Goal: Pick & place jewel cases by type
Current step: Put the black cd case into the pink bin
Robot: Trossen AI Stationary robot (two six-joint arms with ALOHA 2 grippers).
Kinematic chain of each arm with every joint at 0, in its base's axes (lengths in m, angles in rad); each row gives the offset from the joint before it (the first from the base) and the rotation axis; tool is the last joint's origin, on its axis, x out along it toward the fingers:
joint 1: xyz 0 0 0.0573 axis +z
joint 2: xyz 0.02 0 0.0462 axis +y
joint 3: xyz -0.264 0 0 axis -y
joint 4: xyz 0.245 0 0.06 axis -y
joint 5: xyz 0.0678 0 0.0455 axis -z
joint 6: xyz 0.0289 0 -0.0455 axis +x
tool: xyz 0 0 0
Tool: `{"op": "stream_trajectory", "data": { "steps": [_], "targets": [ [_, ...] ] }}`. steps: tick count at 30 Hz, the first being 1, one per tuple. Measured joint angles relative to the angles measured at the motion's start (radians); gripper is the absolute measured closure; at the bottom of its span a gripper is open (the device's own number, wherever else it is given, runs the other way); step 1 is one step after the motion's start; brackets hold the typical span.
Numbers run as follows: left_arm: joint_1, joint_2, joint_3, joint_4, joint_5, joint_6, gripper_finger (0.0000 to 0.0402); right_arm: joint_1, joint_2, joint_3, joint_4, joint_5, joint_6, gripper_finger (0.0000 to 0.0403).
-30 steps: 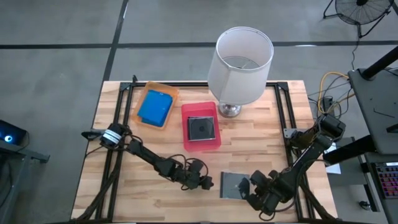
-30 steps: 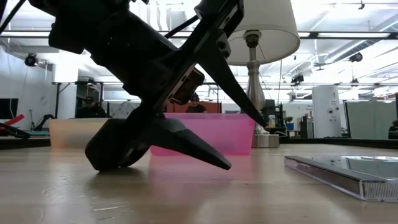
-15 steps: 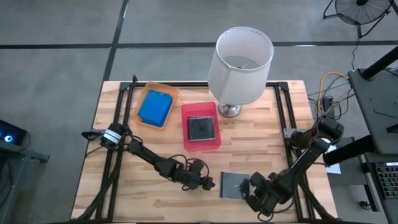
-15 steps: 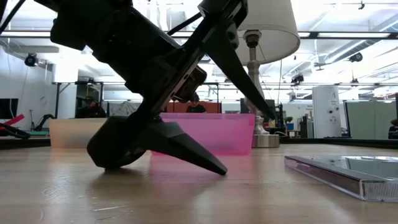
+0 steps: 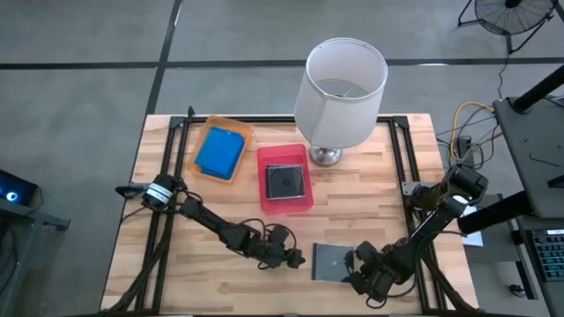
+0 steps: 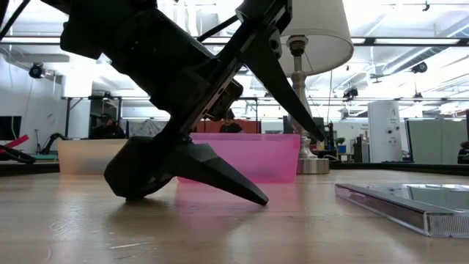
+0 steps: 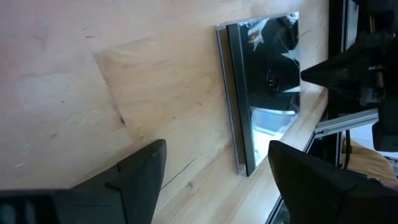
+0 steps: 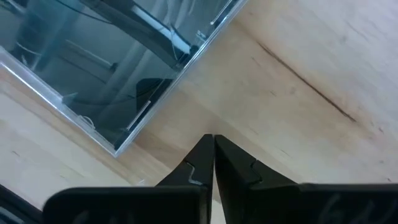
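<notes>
A light wooden butcher-block table [image 5: 167, 273] fills the middle of the high view, framed by black rails and standing on a grey concrete floor crossed by dark seams. In the low view the room behind is a bright workshop with white walls, ceiling strip lights, cabinets and a seated person at centre, partly hidden. A black floor fan [image 5: 509, 15] sits in the upper right corner of the high view. No writing or brand can be read anywhere.

One white-shaded table lamp with a chrome base [image 5: 345, 81] stands at upper centre of the table. To its left lies one translucent orange plastic tray [image 5: 199, 141], holding a bright blue rectangular jewel case [image 5: 219, 152]; only one blue case can be counted from above. One pink plastic tray [image 5: 263, 195] at centre holds a dark grey square jewel case [image 5: 285, 182]; whether more lie stacked beneath it cannot be told. One more clear, dark square jewel case [image 5: 328, 261] lies flat on the bare wood at lower centre right, outside both trays.

The left gripper [image 5: 293, 258] rests low on the table just left of that loose case, its two dark fingers [image 7: 134, 180] spread wide apart and holding nothing; the case's edge faces the gap in the left wrist view. The right gripper [image 5: 363, 276] sits at the loose case's lower right corner, fingertips pinched tightly together on nothing, just beside the case's corner [image 8: 118, 146].
</notes>
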Motion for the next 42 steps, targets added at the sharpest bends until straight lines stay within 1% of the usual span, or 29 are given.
{"op": "stream_trajectory", "data": {
  "steps": [10,18,24,33,37,42],
  "targets": [
    [0.002,0.000,0.017,0.003,-0.004,-0.007,0.0135,-0.009,-0.001,-0.006,0.010,0.004,-0.005,0.0394],
    [-0.003,0.000,0.021,-0.032,0.015,-0.008,0.0135,-0.016,-0.001,-0.005,0.019,-0.001,-0.001,0.0394],
    [-0.007,0.000,0.021,-0.035,0.014,-0.022,0.0135,-0.030,0.001,-0.005,0.062,0.002,-0.003,0.0394],
    [-0.008,0.000,0.021,-0.049,-0.006,-0.018,0.0136,-0.110,0.004,-0.004,0.126,0.038,-0.104,0.0395],
    [-0.008,-0.001,0.021,-0.061,-0.015,-0.019,0.0136,-0.149,0.004,-0.004,0.147,0.040,-0.147,0.0395],
    [-0.009,-0.001,0.021,-0.069,-0.019,-0.020,0.0136,-0.172,0.003,-0.004,0.176,0.037,-0.188,0.0395]
  ]
}}
